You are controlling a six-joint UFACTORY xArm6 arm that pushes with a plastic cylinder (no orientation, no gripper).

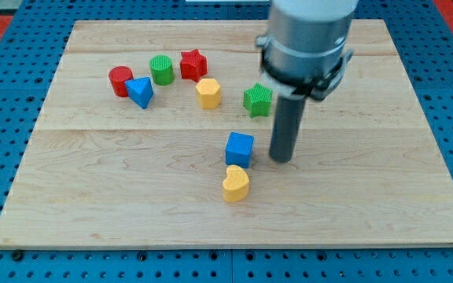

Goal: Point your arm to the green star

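The green star [257,100] lies on the wooden board [132,189], right of centre in the upper half. My tip [281,160] rests on the board below and slightly right of the star, with a gap between them. The blue cube [240,148] sits just left of my tip, apart from it. The arm's grey body [305,39] hangs over the board's top right and touches the star's right side in the view.
A yellow heart [235,183] lies below the blue cube. A yellow hexagon [208,93], red star [193,64], green cylinder [161,70], red cylinder [120,80] and blue triangle [140,92] sit at the upper left. A blue pegboard surrounds the board.
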